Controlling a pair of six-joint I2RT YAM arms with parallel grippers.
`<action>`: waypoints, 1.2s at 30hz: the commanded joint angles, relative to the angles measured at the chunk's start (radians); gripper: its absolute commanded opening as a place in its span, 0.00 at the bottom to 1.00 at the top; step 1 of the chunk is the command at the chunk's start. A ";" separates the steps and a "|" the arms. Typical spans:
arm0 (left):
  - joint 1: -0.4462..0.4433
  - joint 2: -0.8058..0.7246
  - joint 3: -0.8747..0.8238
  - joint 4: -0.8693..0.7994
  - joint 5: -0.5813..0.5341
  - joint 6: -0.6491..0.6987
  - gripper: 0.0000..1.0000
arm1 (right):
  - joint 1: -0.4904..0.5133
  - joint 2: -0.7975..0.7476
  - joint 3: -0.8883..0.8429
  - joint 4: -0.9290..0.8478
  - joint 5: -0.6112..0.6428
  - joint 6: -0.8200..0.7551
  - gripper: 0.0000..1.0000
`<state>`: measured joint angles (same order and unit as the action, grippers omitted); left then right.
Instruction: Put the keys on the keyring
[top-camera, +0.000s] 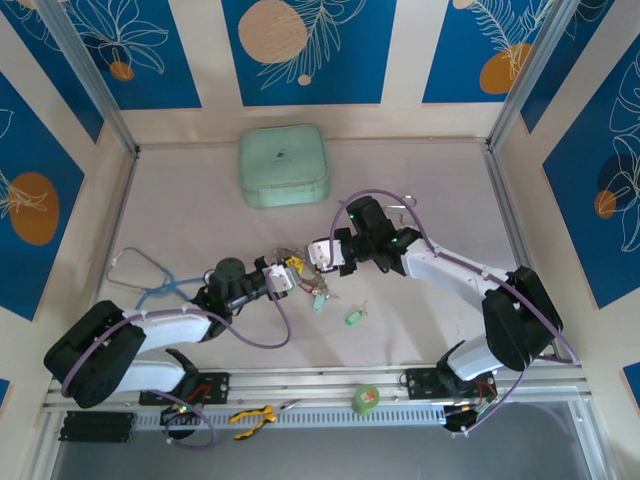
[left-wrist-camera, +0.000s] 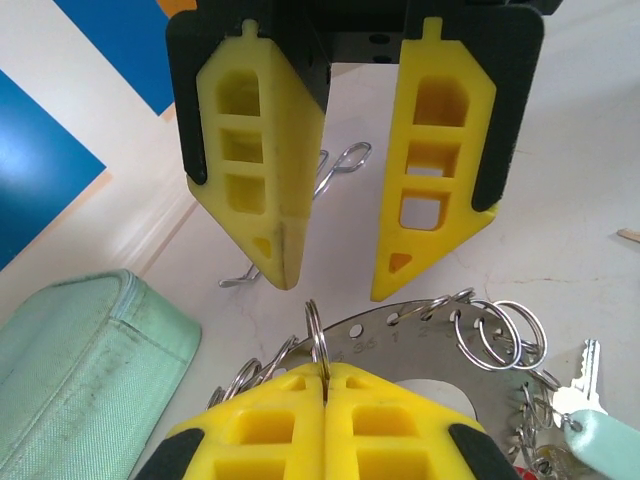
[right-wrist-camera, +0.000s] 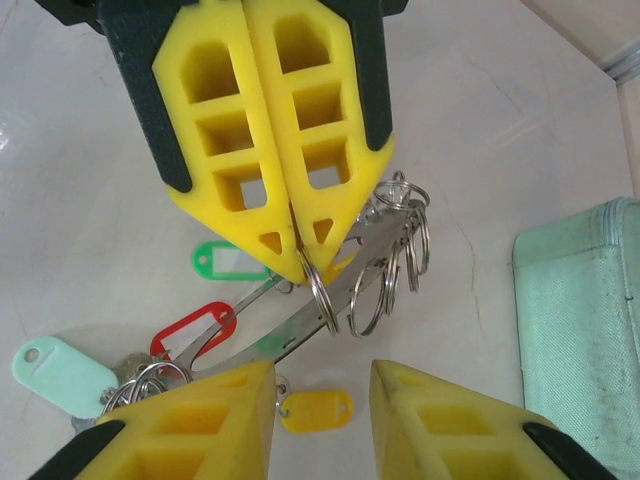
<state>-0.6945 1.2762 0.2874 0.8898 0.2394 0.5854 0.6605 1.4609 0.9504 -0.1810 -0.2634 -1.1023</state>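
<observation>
Tabletop (top-camera: 430, 310): pale, walled in; blue panels w/ leaf prints on the walls.
Pouch (top-camera: 284, 166): mint green, flat at rear centre, well apart from both arms.
Stethoscope (top-camera: 140, 272): blue tubing, left side, just beside left arm.
Left pincer (top-camera: 286, 274): reaches toward mid-tabletop, tip at the keyring (top-camera: 299, 266).
Right pincer (top-camera: 312, 258): tip-to-tip w/ left pincer, very near; jaws part open.
Keys (top-camera: 320, 297): silvery cluster w/ pale green tag, just in front of the pincers.
Green tag (top-camera: 352, 316): alone on tabletop, near the cluster.
Front rail (top-camera: 420, 392): yellow-handled pliers (top-camera: 255, 415), green tape roll (top-camera: 366, 398).
</observation>
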 joint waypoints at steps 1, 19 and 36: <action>-0.011 -0.018 0.026 0.000 0.030 0.021 0.00 | 0.012 0.007 0.037 -0.034 -0.038 -0.027 0.31; -0.011 -0.037 0.043 -0.055 0.056 0.027 0.00 | 0.040 0.056 0.086 -0.079 -0.068 -0.048 0.11; 0.020 -0.008 -0.051 0.121 0.020 -0.088 0.25 | -0.017 0.060 0.045 0.008 -0.272 0.080 0.00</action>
<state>-0.6830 1.2434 0.2443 0.9260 0.2356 0.5381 0.6498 1.5097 1.0027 -0.2134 -0.4374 -1.0634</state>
